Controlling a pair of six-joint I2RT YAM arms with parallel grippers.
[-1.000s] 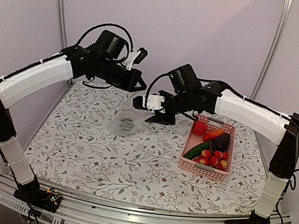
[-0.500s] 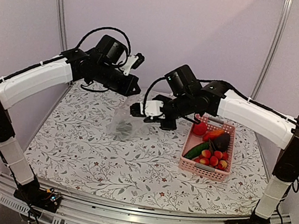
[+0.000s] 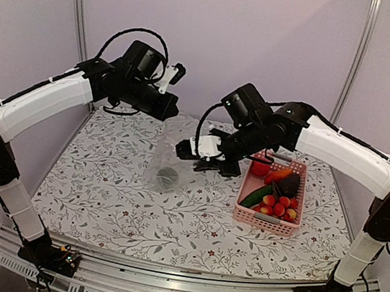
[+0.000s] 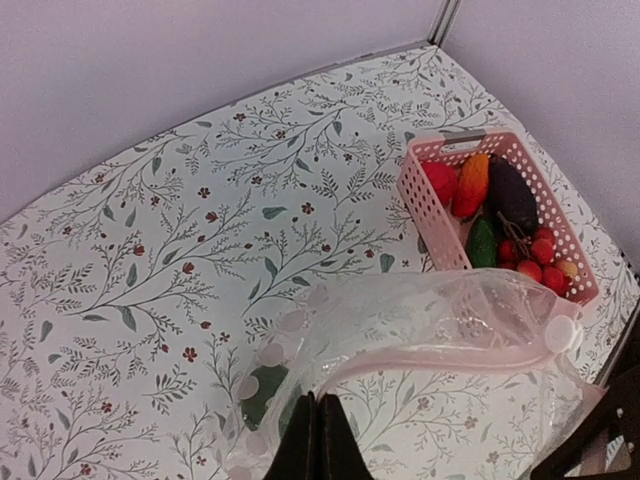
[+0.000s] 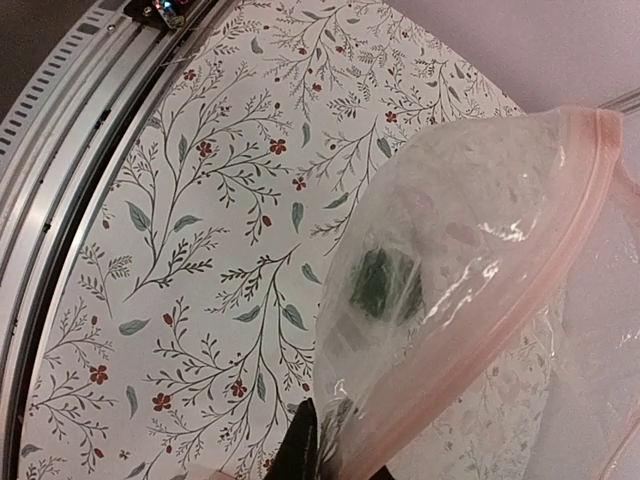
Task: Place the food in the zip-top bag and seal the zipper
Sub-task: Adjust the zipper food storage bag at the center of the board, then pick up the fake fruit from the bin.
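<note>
The clear zip-top bag hangs above the table between my two grippers, its pink zipper strip stretched along the mouth. A dark green round item lies inside at the bottom, also seen in the right wrist view. My left gripper is shut on the zipper edge at the bag's upper left. My right gripper is slightly open and opening at the bag's other edge. The rest of the food lies in the pink basket: red ball, red-orange pepper, eggplant, cucumber, red-yellow fruits.
The pink slotted basket stands at the right side of the flower-patterned table. Purple walls and metal posts close the back. The table's front rail shows in the right wrist view.
Both grippers have stayed at about the same height. The right gripper moved toward the front of the table, and the bag now hangs more stretched.
</note>
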